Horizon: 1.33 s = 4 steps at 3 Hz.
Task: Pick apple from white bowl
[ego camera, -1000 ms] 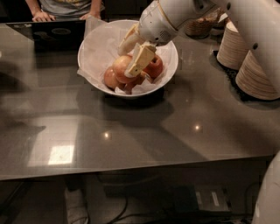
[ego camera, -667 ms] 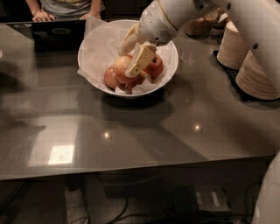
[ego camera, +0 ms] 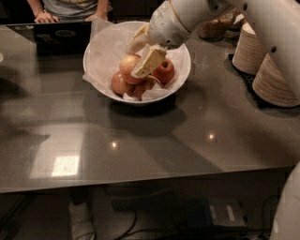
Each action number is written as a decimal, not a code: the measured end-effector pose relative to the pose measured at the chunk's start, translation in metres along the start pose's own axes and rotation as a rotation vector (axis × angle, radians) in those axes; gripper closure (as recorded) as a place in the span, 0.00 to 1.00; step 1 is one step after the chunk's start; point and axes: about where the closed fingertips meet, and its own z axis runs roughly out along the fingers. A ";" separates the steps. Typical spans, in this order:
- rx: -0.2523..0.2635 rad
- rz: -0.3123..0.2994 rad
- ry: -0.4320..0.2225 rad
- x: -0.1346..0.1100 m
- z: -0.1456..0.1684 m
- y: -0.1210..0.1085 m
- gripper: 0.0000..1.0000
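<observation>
Reaching from the upper right over the white bowl [ego camera: 183,77] with the white arm [ego camera: 197,11], and holding the gripper [ego camera: 131,63] low inside this bowl, just above the fruit. Opening the two beige fingers [ego camera: 150,60] at one apple: having one of them across the right front side of this apple and the other at its far upper side. Having this apple at the top of the pile, about in the middle of the bowl. Leaving the other apples in the front half of the bowl, on the crumpled white paper [ego camera: 105,56]: a yellowish-red one at the left and a redder one at the right, just beside the front finger. Resting the bowl on the dark glossy table [ego camera: 154,140], toward the far edge and a little left of the middle. Sharing the table with two stacks of beige plates [ego camera: 276,84] at the right side, well apart from the bowl, with a wicker basket [ego camera: 213,29] behind the arm, and with a dark laptop [ego camera: 51,35] at the far left, just beside the bowl rim. Showing also the hands of a person [ego camera: 44,18] at the far edge, behind the laptop.
</observation>
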 end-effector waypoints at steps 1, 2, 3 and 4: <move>0.000 0.000 0.000 0.000 0.000 0.000 0.11; 0.000 0.000 0.000 0.000 0.000 0.000 0.00; -0.001 0.000 0.000 0.000 0.000 0.000 0.00; -0.013 -0.005 -0.005 -0.004 0.004 0.003 0.00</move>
